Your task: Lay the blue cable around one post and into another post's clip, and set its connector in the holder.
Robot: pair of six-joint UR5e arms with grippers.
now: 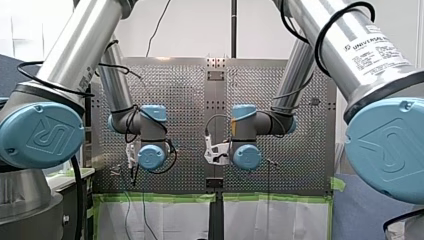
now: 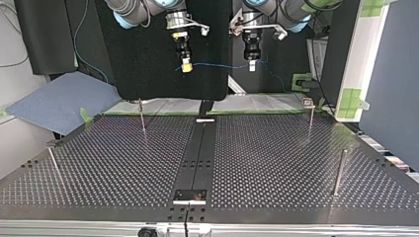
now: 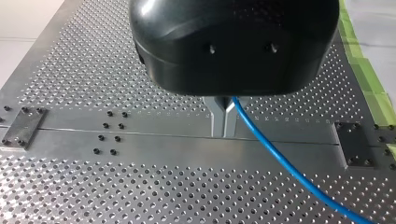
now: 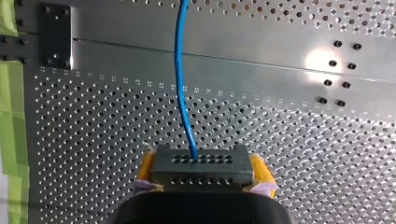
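At the top view's far left, a thin metal post (image 2: 54, 165) stands on the grey metal table full of little holes (image 2: 276, 163). Next, my right gripper (image 2: 187, 66) hangs high over the table's far edge. Its yellow pads (image 4: 146, 164) squeeze a small grey connector block with rows of holes (image 4: 201, 165). The thin blue cable (image 2: 217, 65) comes out of that block and runs through the air to my left gripper (image 2: 252, 64), just to the right. Its metal fingers (image 3: 216, 119) are pinched tight on the cable. The cable is up in the air, well apart from every post. A taller metal post (image 2: 340, 170) stands at the right.
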